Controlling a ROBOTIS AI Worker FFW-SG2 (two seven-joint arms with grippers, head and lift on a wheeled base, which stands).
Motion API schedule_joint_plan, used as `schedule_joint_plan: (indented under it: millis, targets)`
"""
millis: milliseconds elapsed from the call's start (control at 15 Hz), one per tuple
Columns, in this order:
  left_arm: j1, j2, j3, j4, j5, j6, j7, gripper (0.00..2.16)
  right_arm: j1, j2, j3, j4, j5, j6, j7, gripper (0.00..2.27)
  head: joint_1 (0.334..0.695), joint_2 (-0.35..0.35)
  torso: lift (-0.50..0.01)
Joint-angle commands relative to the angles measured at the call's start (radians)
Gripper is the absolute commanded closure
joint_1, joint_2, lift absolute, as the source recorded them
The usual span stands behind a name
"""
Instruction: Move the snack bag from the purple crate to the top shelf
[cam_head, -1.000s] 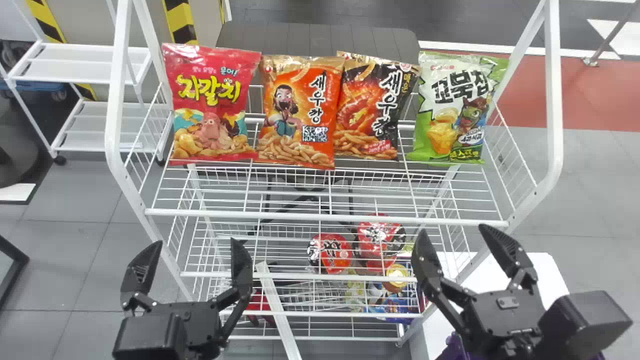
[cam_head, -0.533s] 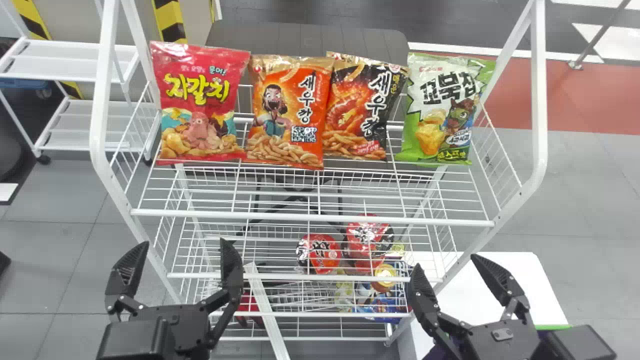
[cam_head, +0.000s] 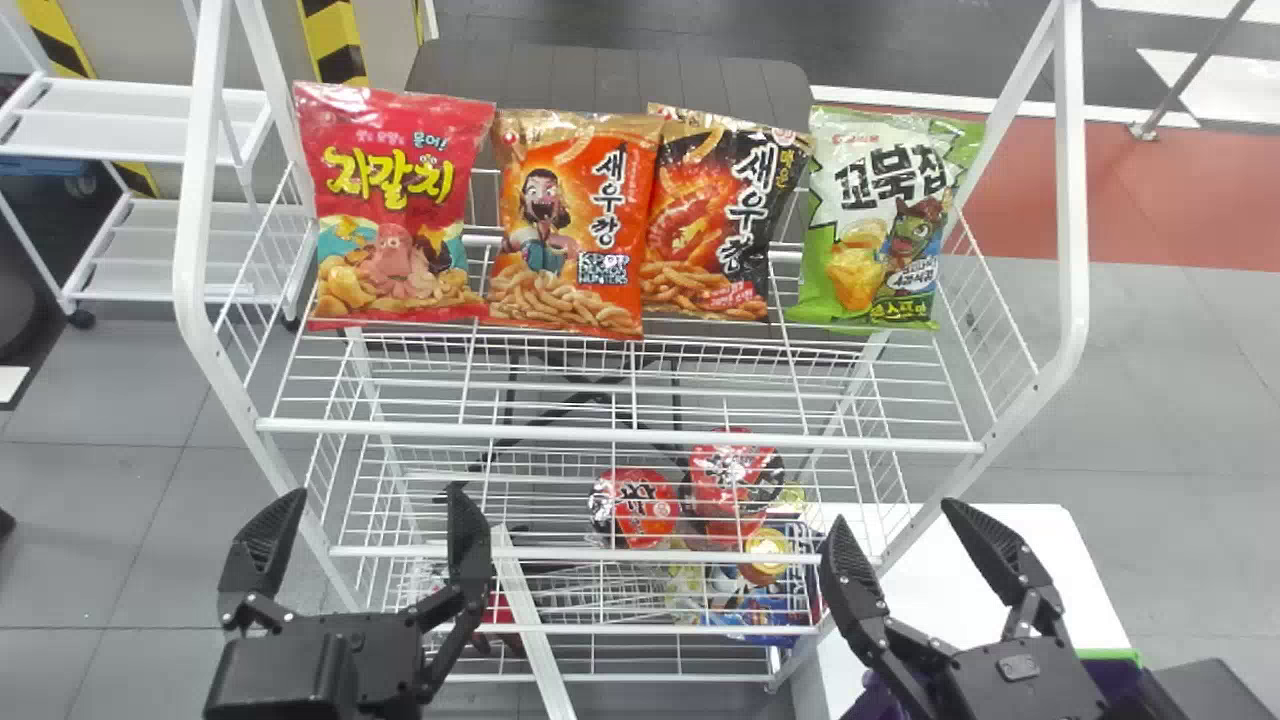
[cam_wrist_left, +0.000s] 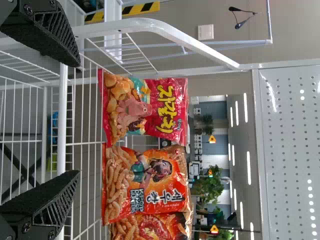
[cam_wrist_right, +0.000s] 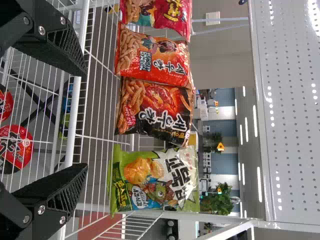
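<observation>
My left hand (cam_head: 375, 490) and right hand (cam_head: 895, 508) look matt black, with rough, ridged pads (cam_wrist_left: 56, 200) on the fingers. The top shelf (cam_head: 620, 435) before me is white-coated metal wire, smooth with a soft sheen. On it, the red bag (cam_head: 395, 205), orange bag (cam_head: 575, 220), black bag (cam_head: 720, 225) and green bag (cam_head: 875, 225) are glossy, creased film. Lower down, the red lids (cam_head: 640, 507) shine too. The purple crate (cam_head: 1110, 675) looks like plastic, and the white surface (cam_head: 1045, 565) beside the rack appears smooth and matt.
</observation>
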Motion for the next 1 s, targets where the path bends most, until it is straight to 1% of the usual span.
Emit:
schedule_joint_plan:
  millis: [0, 267, 933]
  targets:
    - [0.0, 0.0, 0.001, 0.001, -0.001, 0.001, 0.0, 0.03, 0.001, 0.002, 0.0, 0.0, -0.001, -0.008, -0.003, 0.21, 0.695, -0.115, 0.0]
    - [0.0, -0.003, 0.001, 0.001, -0.001, -0.006, 0.006, 0.03, 0.005, 0.006, 0.0, -0.003, 0.001, -0.024, -0.033, 0.21, 0.695, -0.12, 0.0]
    - [-0.003, -0.003, 0.002, 0.002, -0.004, -0.002, 0.006, 0.03, 0.005, 0.009, 0.001, 0.002, 0.009, -0.03, -0.05, 0.21, 0.695, -0.129, 0.0]
